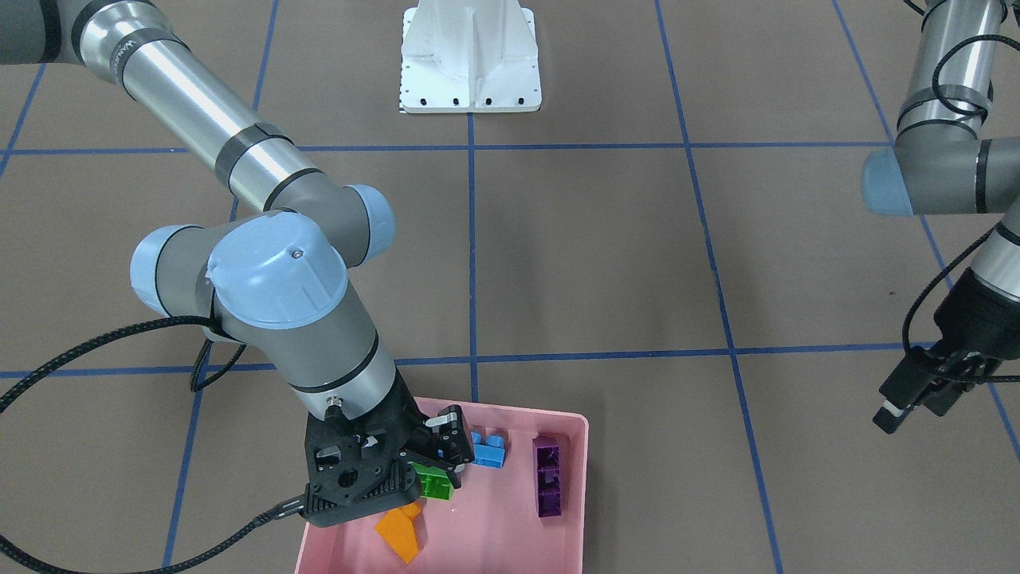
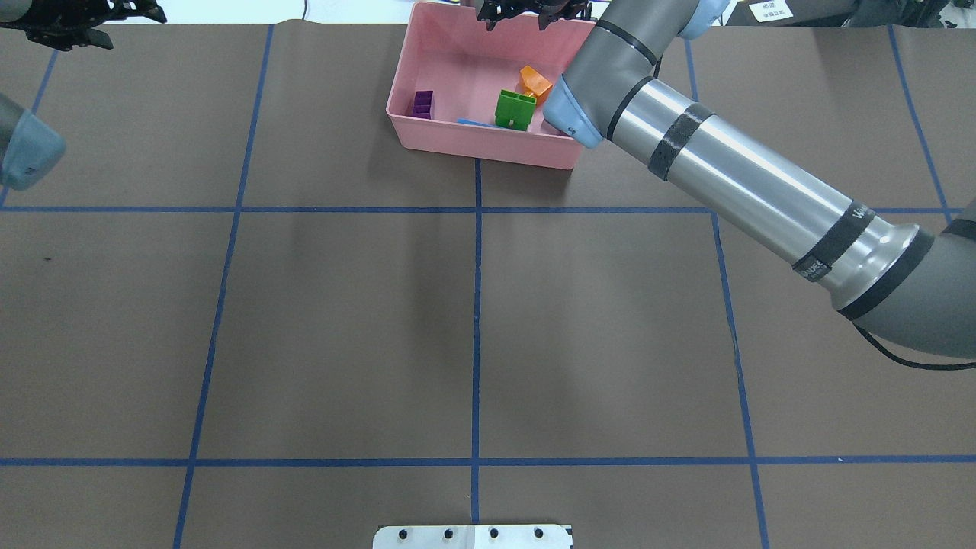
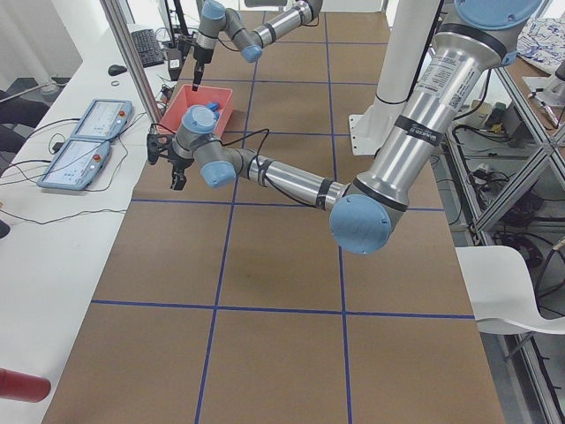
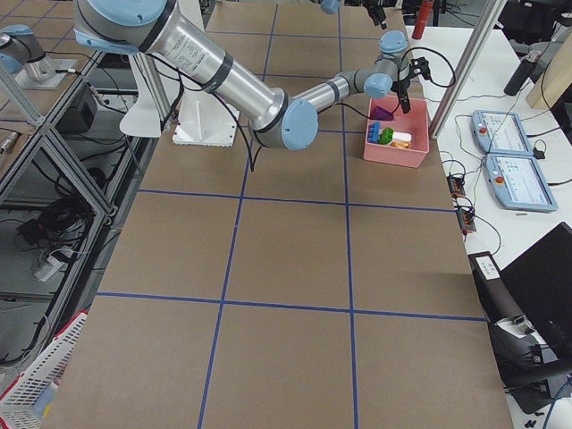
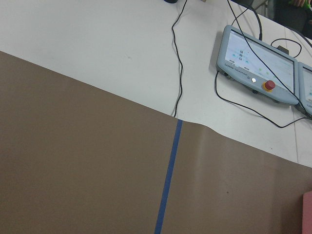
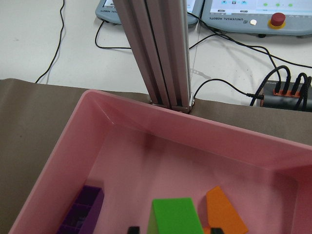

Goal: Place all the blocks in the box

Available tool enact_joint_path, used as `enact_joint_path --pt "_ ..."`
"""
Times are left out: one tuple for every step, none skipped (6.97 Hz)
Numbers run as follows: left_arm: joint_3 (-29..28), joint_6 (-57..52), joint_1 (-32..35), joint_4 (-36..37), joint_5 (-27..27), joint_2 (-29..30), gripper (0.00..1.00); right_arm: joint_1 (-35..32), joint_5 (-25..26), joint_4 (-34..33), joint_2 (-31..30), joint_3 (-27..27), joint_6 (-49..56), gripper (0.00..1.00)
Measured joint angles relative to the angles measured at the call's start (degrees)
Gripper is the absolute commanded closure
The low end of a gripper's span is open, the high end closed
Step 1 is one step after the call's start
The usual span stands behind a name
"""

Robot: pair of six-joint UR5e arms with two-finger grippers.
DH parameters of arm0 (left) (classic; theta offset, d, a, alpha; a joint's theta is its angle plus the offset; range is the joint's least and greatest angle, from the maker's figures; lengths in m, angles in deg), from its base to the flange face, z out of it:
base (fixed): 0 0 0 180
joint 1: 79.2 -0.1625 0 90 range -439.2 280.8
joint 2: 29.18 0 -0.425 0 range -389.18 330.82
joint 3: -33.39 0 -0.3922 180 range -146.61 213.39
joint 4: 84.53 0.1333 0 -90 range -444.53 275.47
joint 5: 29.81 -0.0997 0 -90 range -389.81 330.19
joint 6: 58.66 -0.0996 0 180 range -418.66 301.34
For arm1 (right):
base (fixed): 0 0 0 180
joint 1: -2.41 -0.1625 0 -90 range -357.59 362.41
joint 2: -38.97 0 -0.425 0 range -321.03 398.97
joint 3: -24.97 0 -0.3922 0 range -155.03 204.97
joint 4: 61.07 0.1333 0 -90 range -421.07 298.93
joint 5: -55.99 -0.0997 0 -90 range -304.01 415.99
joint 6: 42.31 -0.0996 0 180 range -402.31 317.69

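Bricks in purple (image 1: 548,478), orange (image 1: 398,534) and blue (image 1: 488,453) lie in the pink box (image 1: 586,478) at the worktop's (image 1: 606,263) edge. They are below the right end effector (image 6: 175,230), which is spread wide around the green brick (image 6: 175,214). I cannot tell the left end effector's (image 1: 908,402) spread; bare worktop lies beneath it.

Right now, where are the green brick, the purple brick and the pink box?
green brick (image 2: 515,109): overhead exterior view, its front face.
purple brick (image 1: 550,478): exterior front-facing view, its middle section.
pink box (image 1: 583,494): exterior front-facing view, the wall beside the purple brick.
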Motion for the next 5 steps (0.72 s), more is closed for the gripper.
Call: enact_joint_path --pt "0.21 -7.08 0.87 1.62 0.21 -0.97 0.0 -1.21 -1.61 -3.23 -0.2 2.27 0.29 0.0" --pt "0.52 -15.95 2.3 4.54 0.25 -2.22 0.0 -2.51 -3.1 -9.38 -0.71 6.3 1.84 0.0" --pt "0.76 -25.27 3.83 7.75 0.08 -3.73 0.0 -4.07 -5.44 -15.19 -2.39 11.13 5.49 0.0" --pt "0.84 -36.49 5.88 11.28 -0.23 -5.35 0.0 -5.87 -8.66 -19.57 -6.25 17.04 9.49 0.0" --pt "0.82 -49.48 8.88 15.48 -0.36 -6.49 0.0 -7.49 -10.57 -22.09 -12.49 24.15 11.57 0.0"
